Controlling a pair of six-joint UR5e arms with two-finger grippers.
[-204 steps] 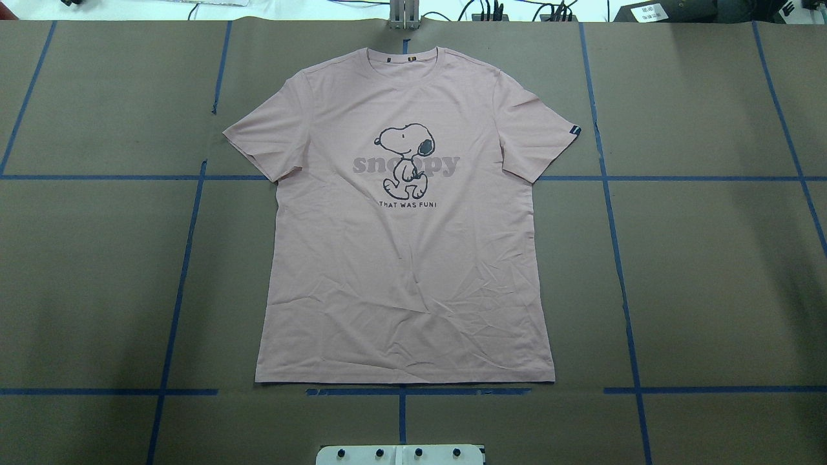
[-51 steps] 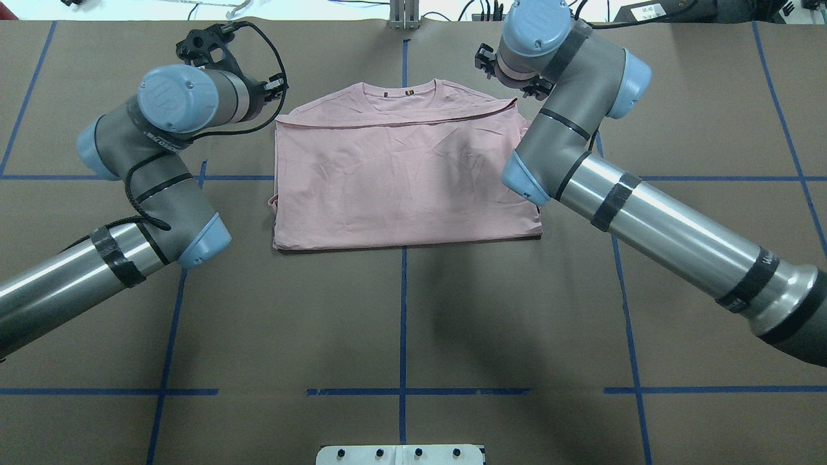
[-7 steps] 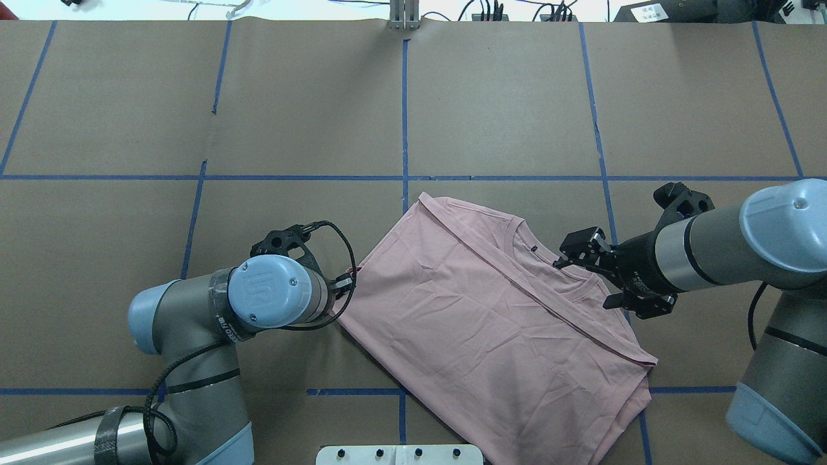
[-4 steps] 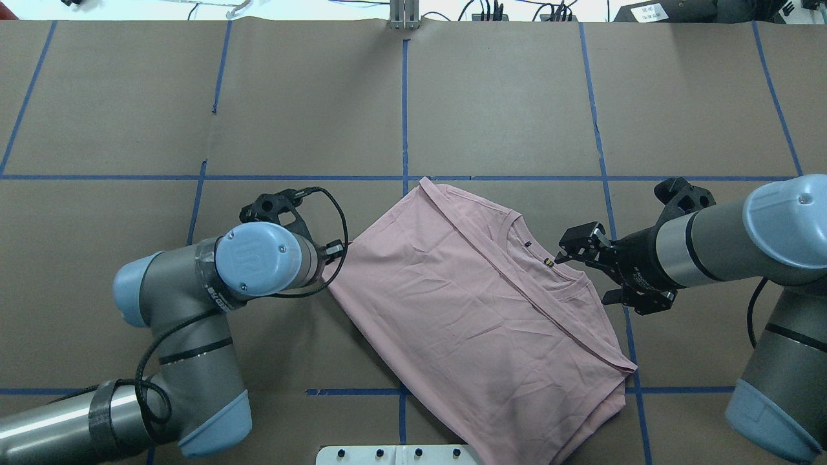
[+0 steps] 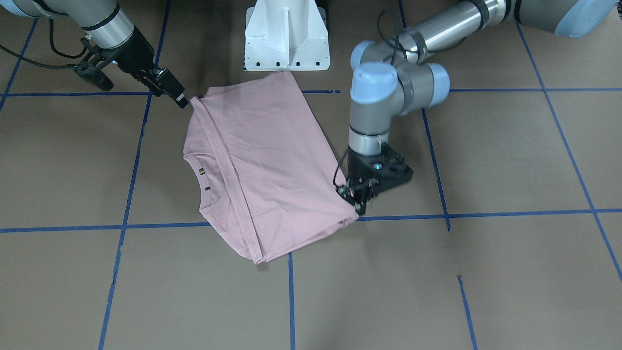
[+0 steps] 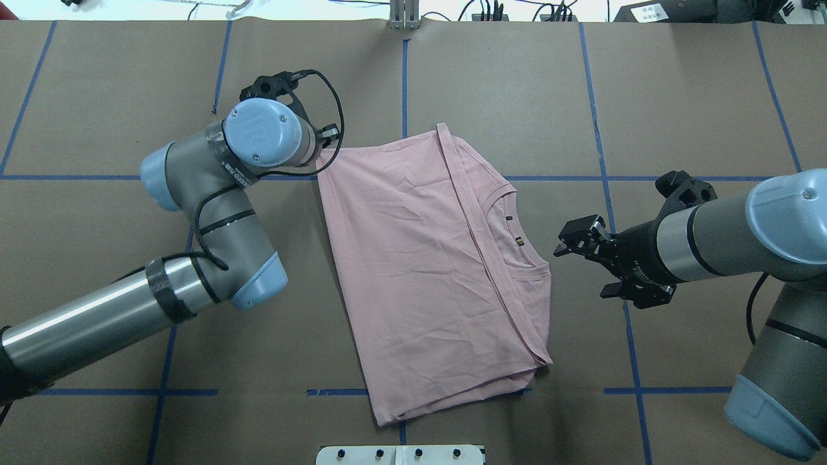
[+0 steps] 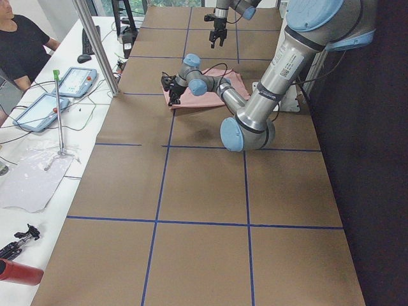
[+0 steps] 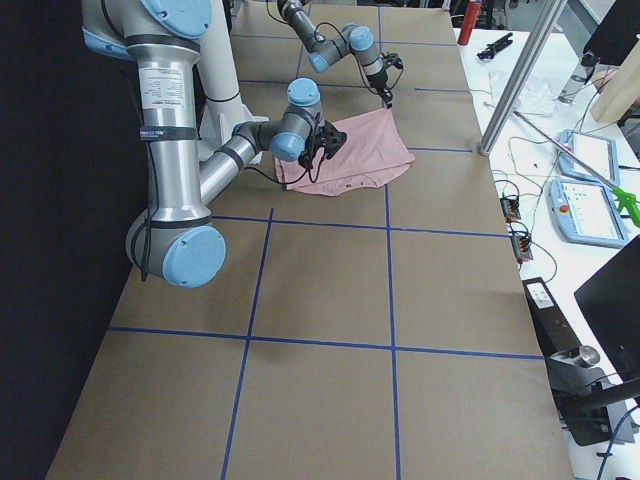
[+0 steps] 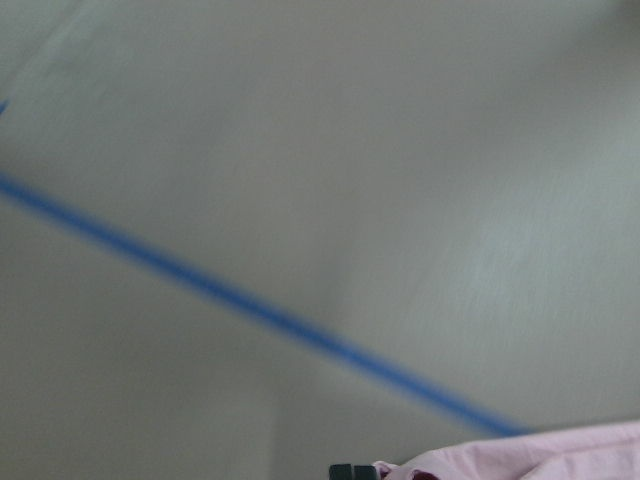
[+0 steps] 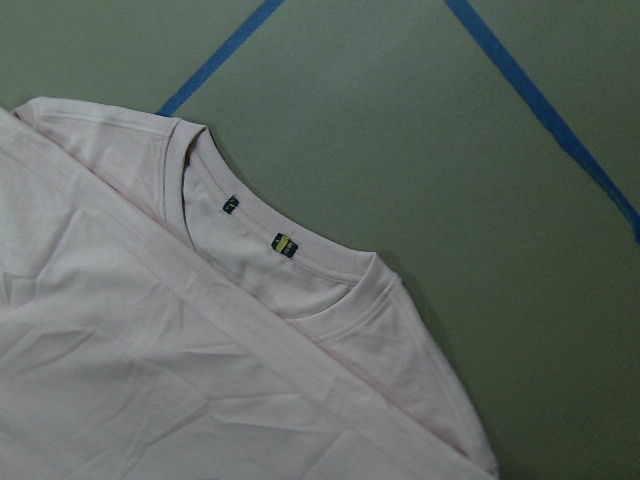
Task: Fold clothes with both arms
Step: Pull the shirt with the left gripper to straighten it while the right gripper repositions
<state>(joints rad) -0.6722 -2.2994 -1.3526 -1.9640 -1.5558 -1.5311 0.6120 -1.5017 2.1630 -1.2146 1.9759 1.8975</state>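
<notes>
Inspector: Although folded into a compact rectangle, the T-shirt (image 6: 433,271) lay askew at the middle of the paper-covered table (image 6: 698,97). Its print was hidden and its collar (image 10: 290,270) was turned toward the right arm (image 6: 723,232). What held it?

Assessor: The left gripper (image 5: 357,203) appeared pinched on one far corner, low to the surface. The right gripper (image 5: 179,98) hung spread wide beside the collar, empty and clear of the cloth.

Inspector: Recommendation for the step?

Assessor: The step was judged to be squaring the bundle with the blue tape lines (image 6: 404,84). The corner should be drawn low and slowly, lest the layers, stepped at the near hem, slide apart. The right gripper ought to take an opposing corner before any lift.

Inspector: Surroundings?

Assessor: A white pedestal (image 5: 286,39) stood at the near edge. A seated operator (image 7: 22,38) and tablets (image 7: 76,80) occupied the side bench (image 7: 19,150).
</notes>
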